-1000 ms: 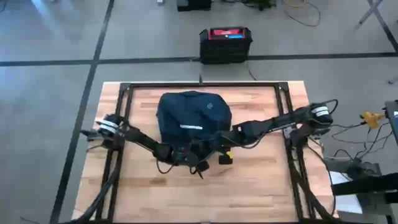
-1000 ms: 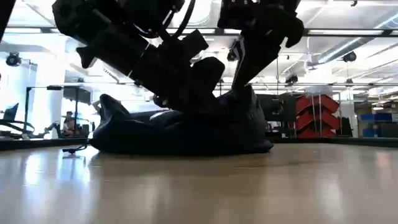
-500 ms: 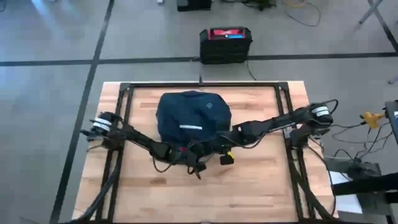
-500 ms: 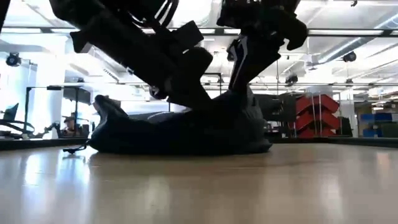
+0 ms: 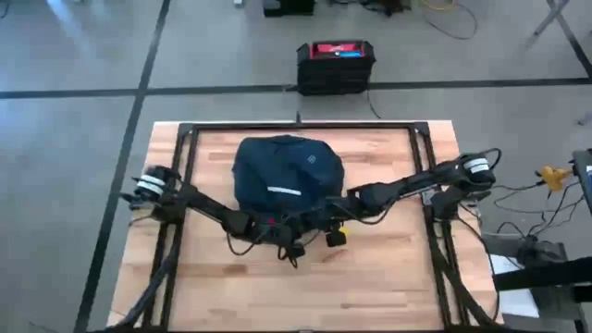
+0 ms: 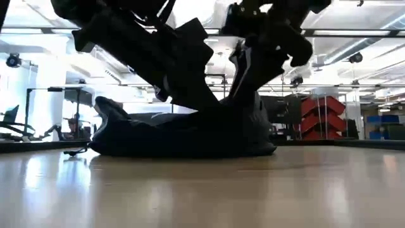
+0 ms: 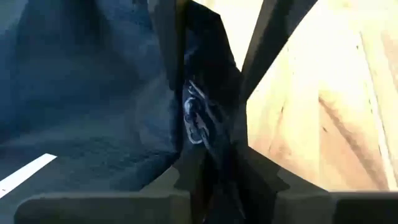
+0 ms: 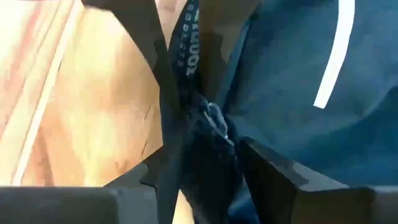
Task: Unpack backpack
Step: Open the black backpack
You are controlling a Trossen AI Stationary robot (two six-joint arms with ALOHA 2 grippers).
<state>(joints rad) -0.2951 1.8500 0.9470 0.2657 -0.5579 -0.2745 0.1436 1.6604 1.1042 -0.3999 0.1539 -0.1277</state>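
At the backpack's (image 5: 287,171) near edge, both the left gripper (image 7: 208,134) and right gripper (image 8: 199,124) pinch zipper-side fabric, which could slip free if they pull apart unevenly.

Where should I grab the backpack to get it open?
Grip the metal zipper pull on the backpack at its near edge, coming from the table's front. It stands clear of the loose fabric; both sets of jaws already pinch the fabric beside the pulls.

High view: straight down, far above the backpack (image 5: 287,176).
Low view: table-top level, facing the backpack (image 6: 183,133) side-on.
Wrist views: pressed close against backpack fabric (image 7: 81,93) (image 8: 298,124).
Shared: the backpack, in all four.
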